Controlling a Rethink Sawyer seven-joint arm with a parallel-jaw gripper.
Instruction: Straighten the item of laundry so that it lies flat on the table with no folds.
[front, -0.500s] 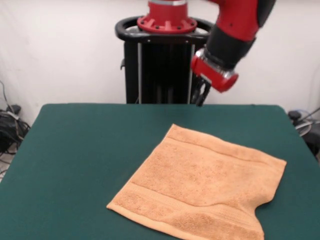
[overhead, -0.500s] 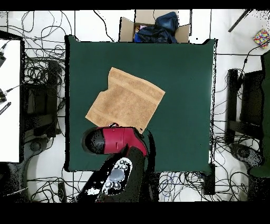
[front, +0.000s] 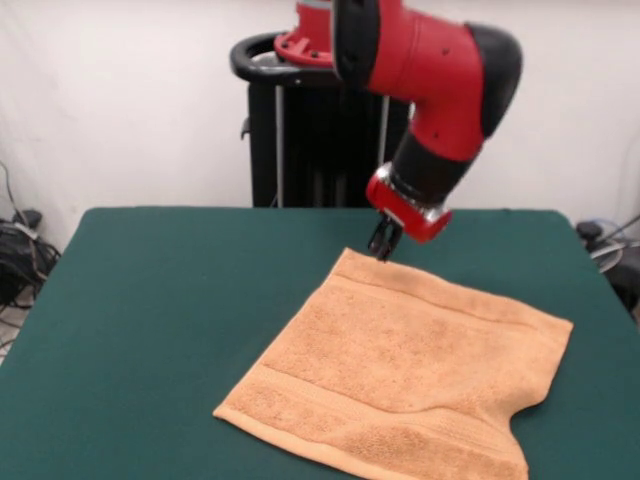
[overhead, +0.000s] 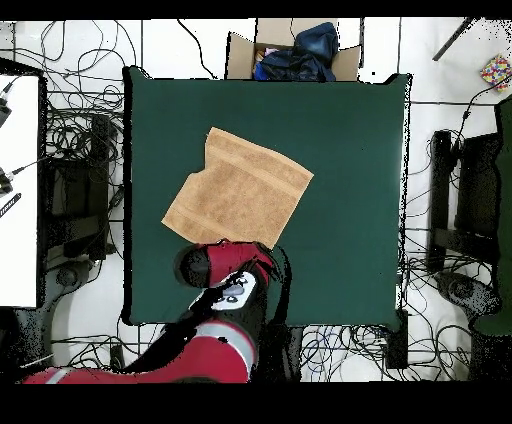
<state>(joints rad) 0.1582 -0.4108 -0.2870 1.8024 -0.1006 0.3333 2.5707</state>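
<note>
Orange-tan terry cloth makes up the towel (front: 400, 380), which is spread on the dark green worktop (front: 160, 300), turned at an angle to its edges. It lies right of centre in the front view and left of centre in the overhead view (overhead: 238, 188). A woven band is seen near two opposite edges. The towel is mostly flat, but near the front edge one corner is drawn inward, leaving a notch and a raised crease (seen best from the front). The red and black arm (front: 440, 80) comes down from above, and the gripper (front: 383, 246) is held just at the towel's far corner. The jaws are together, but whether the cloth is touched cannot be told. No brand, label or writing can be read anywhere.
</note>
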